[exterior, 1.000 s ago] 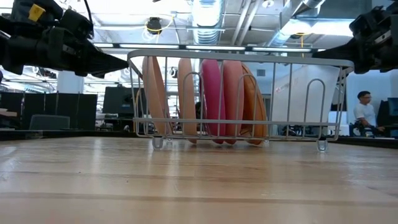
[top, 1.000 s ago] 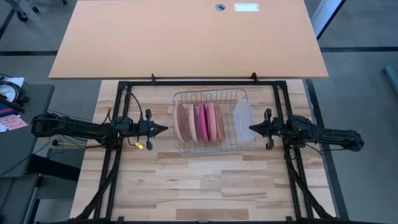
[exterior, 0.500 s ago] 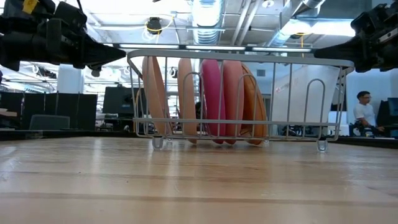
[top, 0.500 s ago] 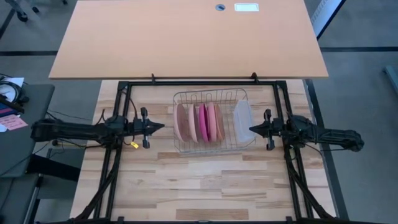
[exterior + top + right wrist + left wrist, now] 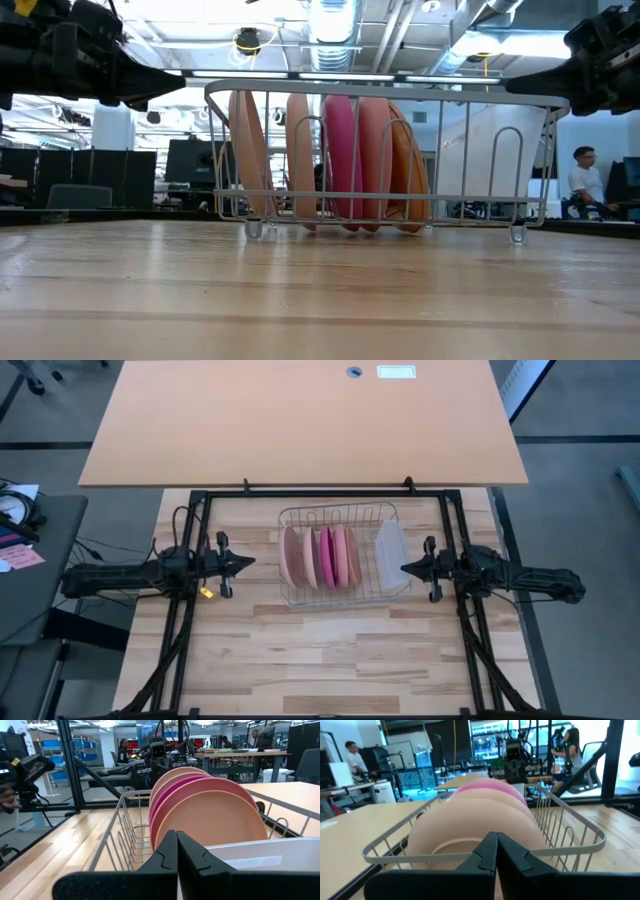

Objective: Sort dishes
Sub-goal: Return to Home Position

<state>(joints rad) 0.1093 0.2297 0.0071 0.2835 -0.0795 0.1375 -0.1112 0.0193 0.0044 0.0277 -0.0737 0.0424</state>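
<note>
Your plates [image 5: 320,556] stand on edge in the wire rack [image 5: 337,510] on the surface [image 5: 300,650]. The left gripper [image 5: 246,562] sits near one side and the right gripper [image 5: 405,568] is closer on the other. Both point at the rack, fingers together, holding nothing. Going home likely means pulling each straight back.

surface: light wooden slat table [image 5: 330,655] | directly on it: wire rack [image 5: 338,515], centred toward the far edge, feet touching the boards | border: black frame bars [image 5: 320,491] along far edge and both sides
</note>
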